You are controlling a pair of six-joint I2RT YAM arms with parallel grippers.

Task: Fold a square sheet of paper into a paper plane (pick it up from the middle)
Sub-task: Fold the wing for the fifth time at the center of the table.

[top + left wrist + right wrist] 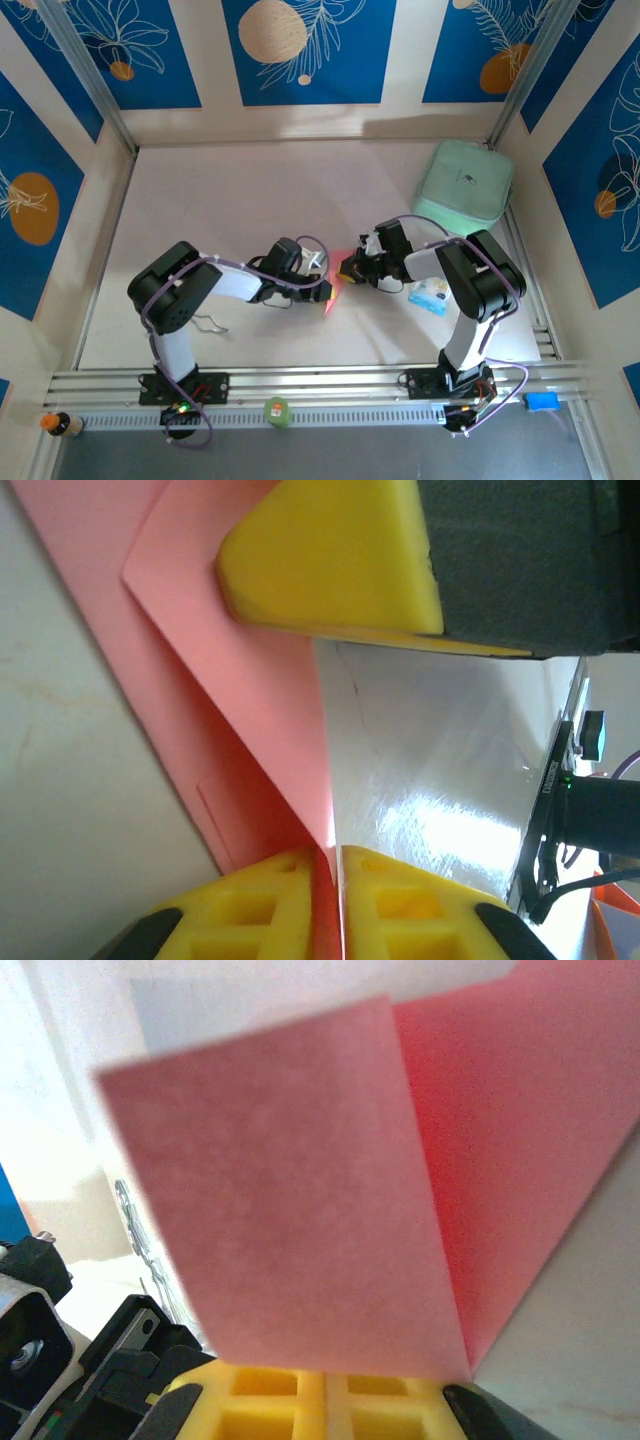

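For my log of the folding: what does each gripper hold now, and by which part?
Only the right gripper pinches the folded pink paper, by a flap's edge beside the crease; the left gripper is part open around a folded edge.

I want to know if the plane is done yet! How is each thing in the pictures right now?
Pink paper, creased and partly folded, not yet a dart, held by the right pincer only.
Left pincer, part open around the pink paper.
Right pincer, shut on the pink paper.
Mint-green case, lying flat, looks closed.
Blue-and-white packet, lying flat on the table.
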